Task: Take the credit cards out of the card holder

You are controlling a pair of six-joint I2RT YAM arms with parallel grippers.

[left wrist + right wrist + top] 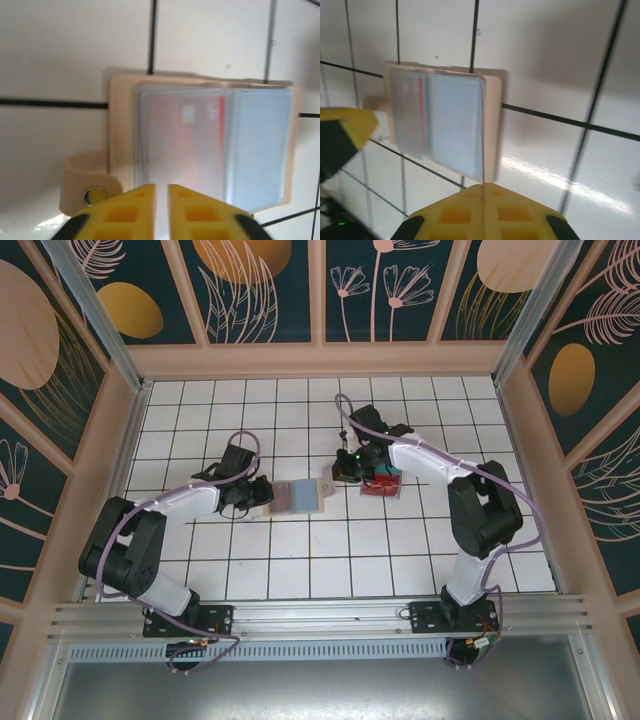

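Left wrist view — the card holder (200,150) lies open on the table (75,45), the left gripper (161,189) at its near edge, jaws barely apart. The right gripper (482,189) has its jaws together. Widen yours, pinch the red card (200,120), and pin the holder down.

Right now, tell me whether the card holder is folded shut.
No, the card holder lies spread open on the tiled table, its clear card sleeves facing up.
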